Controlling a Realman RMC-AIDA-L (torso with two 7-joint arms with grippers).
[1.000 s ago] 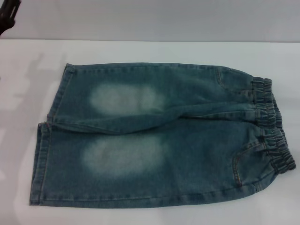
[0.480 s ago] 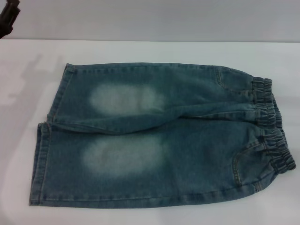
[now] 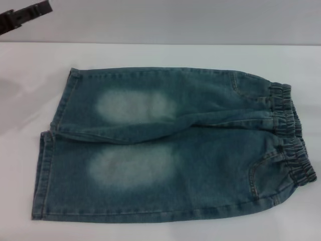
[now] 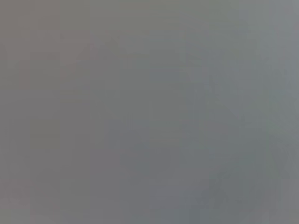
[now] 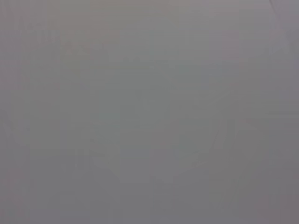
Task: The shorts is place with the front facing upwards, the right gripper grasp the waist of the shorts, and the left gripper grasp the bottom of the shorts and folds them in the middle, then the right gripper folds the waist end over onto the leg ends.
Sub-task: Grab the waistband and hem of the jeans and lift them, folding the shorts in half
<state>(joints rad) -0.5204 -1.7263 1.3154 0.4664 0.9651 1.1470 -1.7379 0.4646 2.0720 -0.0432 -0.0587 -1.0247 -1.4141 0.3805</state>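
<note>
Left gripper (image 3: pixel 25 15) at the far left corner above the bench (image 3: pixel 165 55); whether open or closed, cannot tell.
Shorts (image 3: pixel 165 145) lie flat on the bench, front up, untouched: waist (image 3: pixel 293 135) toward the robot's right, 2 leg hems (image 3: pixel 50 150) toward its left. Both wrist views show plain grey only.

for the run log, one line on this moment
blue-green denim shorts flat, unfolded | left gripper top-left, off cloth | right gripper unseen
</note>
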